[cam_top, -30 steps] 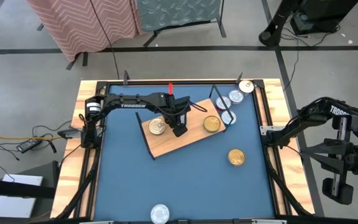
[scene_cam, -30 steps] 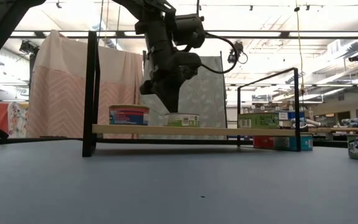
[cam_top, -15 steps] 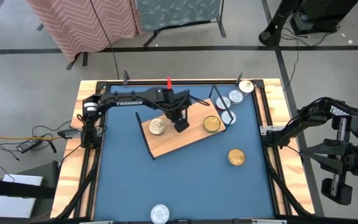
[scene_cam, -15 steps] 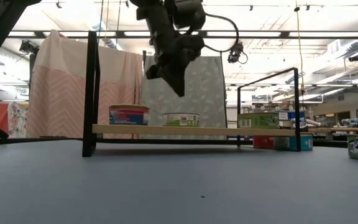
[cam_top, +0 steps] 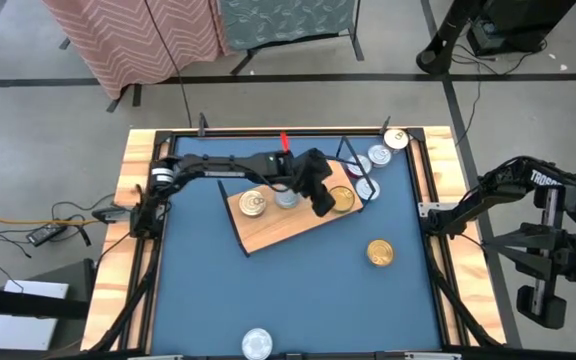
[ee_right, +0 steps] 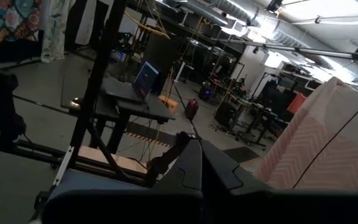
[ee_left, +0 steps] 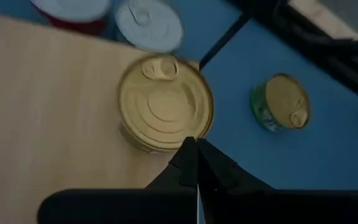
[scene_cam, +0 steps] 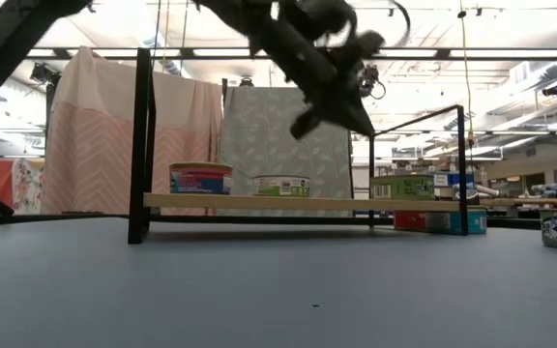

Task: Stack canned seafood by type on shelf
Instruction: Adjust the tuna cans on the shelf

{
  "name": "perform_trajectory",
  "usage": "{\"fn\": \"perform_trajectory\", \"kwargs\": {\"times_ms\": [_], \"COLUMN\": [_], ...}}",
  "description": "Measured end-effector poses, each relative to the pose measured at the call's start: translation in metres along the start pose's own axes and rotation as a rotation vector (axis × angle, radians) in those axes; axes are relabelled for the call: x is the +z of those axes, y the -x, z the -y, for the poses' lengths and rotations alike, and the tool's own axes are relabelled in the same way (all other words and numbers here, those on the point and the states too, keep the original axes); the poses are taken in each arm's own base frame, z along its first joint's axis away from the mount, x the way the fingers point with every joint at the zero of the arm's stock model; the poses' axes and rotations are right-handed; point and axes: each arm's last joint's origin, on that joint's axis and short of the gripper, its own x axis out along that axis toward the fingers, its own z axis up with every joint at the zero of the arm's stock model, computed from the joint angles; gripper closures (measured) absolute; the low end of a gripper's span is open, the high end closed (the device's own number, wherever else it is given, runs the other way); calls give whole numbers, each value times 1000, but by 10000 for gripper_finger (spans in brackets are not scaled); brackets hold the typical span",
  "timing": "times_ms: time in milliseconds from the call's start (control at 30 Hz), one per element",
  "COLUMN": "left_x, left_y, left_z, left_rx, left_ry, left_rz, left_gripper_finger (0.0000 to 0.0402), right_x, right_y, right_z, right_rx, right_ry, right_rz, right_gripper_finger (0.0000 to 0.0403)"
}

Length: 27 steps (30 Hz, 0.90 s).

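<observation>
Left pincer (cam_top: 324,207) moved right, closed, empty, above gold can (cam_top: 341,199) on shelf (cam_top: 268,228).

This is a large robotics lab or industrial workshop hall. The low view looks past the desk (scene_cam: 259,290) into a high open ceiling with rows of strip lights (scene_cam: 511,145) and exposed rails. Patterned fabric screens (scene_cam: 95,145) stand as backdrops at ten to twelve o'clock of the desk. The high view shows a grey concrete floor (cam_top: 48,120) marked with dark tape lines and trailing cables (cam_top: 28,225). The right wrist view shows a laptop (ee_right: 145,79) on a work table, exposed ceiling ducts (ee_right: 291,37) and equipment stands beyond.
</observation>
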Motion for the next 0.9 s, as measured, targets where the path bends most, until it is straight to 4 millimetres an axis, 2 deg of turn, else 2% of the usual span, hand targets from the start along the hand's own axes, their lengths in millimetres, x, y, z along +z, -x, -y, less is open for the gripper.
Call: {"fn": "perform_trajectory", "kwargs": {"times_ms": [67,167,400,667,900], "left_x": [-6,-7,1,-10,-18], "left_y": [-16,-28,-37,-59,-58], "left_z": [-1,-1,-5,-15,-18], "left_rx": [-7,-37,-73,-59,-28], "left_ry": [10,14,31,45,53], "left_rz": [-15,14,98,53,-46], "left_gripper_finger": [399,399,399,399,399], "right_x": [0,0,1,2,2], "right_y": [0,0,0,0,0], "right_z": [0,0,4,5,5], "right_rx": [1,1,0,1,1], "right_ry": [-4,0,0,10,5], "right_rz": [0,0,0,0,0], "right_gripper_finger": [398,398,398,398,398]}}
